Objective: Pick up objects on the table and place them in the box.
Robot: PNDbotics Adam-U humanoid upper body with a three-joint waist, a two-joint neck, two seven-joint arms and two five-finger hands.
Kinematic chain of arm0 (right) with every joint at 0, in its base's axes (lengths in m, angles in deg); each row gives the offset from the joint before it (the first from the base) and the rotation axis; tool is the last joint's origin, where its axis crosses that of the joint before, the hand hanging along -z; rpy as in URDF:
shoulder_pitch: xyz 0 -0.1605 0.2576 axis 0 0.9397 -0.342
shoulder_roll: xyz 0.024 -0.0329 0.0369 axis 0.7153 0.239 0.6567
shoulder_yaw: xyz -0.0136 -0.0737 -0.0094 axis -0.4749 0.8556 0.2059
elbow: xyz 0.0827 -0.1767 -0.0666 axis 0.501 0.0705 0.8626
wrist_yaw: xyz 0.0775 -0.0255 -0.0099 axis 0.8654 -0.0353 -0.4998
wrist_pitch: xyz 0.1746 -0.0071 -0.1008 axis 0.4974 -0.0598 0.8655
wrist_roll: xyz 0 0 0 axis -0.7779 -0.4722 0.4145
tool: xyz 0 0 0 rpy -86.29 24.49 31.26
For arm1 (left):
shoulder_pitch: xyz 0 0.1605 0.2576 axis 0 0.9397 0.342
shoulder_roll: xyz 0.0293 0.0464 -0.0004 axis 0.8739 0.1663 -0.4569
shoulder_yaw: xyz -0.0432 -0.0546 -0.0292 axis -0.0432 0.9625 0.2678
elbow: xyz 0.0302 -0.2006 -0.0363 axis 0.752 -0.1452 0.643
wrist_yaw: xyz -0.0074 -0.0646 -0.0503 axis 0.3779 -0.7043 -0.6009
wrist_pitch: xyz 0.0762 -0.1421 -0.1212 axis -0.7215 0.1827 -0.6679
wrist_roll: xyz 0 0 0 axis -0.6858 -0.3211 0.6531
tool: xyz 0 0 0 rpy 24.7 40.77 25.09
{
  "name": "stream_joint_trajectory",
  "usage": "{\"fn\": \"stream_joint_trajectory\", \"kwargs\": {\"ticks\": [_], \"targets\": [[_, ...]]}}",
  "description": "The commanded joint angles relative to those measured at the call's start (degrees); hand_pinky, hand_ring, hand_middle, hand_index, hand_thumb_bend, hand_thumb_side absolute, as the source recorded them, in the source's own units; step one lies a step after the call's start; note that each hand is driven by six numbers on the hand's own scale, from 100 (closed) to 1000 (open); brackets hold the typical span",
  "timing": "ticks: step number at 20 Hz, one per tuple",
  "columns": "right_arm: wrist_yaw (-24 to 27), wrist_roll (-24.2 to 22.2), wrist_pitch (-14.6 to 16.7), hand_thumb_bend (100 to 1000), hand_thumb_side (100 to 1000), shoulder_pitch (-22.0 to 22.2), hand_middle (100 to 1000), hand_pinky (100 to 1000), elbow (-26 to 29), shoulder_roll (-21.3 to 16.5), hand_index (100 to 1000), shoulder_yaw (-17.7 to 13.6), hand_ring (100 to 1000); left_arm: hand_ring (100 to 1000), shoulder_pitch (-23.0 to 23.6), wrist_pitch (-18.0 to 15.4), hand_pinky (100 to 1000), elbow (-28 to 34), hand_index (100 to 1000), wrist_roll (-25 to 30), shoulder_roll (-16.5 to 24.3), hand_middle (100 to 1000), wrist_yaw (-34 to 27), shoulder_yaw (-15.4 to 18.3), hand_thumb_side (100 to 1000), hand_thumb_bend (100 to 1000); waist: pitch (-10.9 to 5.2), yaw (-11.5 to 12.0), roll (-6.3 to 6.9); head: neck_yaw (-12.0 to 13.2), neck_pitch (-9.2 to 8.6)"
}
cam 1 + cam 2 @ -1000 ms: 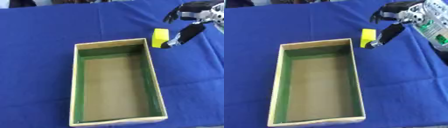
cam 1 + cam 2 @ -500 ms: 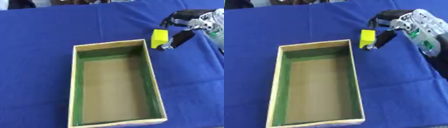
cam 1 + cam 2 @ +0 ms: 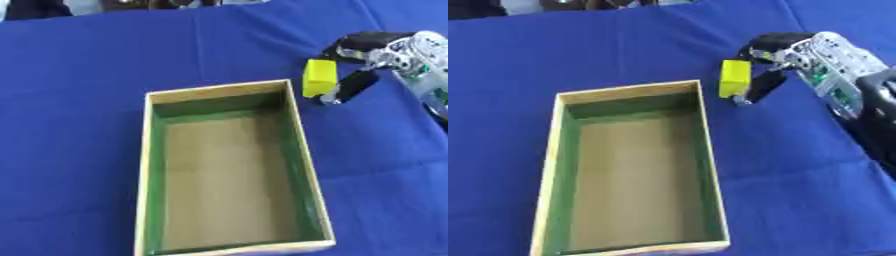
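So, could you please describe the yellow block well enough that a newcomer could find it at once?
Start at the open box with green inner walls on the blue tablecloth. Just beyond its far right corner, the right hand reaches in, fingers open at a yellow block. It is the only bright yellow thing here.

The right robot hand (image 3: 367,60) reaches for a yellow block (image 3: 319,77) beside the box (image 3: 302,135).
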Motion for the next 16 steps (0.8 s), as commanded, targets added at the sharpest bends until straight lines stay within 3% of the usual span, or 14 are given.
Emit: {"fn": "stream_joint_trajectory", "kwargs": {"ticks": [1,6,9,16], "targets": [[-0.3,0.8,-0.2,313,532,-1.3,723,816,-0.3,-0.9,856,-0.6,839,766,-0.5,-0.1,624,1.0,762,0.1,1.2,734,-0.3,0.2,1000,110,-1.03,0.0,-0.16,0.0,-0.56],[0.7,2.2,-1.0,233,474,-1.4,667,797,0.1,-1.1,800,-0.7,816,766,-0.6,-0.1,624,1.0,762,0.2,1.2,733,-0.4,0.1,1000,109,-1.03,-0.1,-0.22,0.2,-0.63],[1.4,3.7,-1.5,209,451,-1.4,577,770,0.6,-1.2,723,-0.8,782,766,-0.6,-0.1,625,1.0,761,0.2,1.2,733,-0.4,0.1,1000,108,-1.05,-0.1,-0.23,0.3,-0.61],[4.5,8.0,-2.8,181,470,-1.6,465,720,3.6,-2.4,594,-2.1,725,766,-0.6,0.1,626,1.0,761,0.2,1.4,733,-0.4,0.1,1000,106,-1.27,-0.4,-0.35,0.6,-0.4]]}}
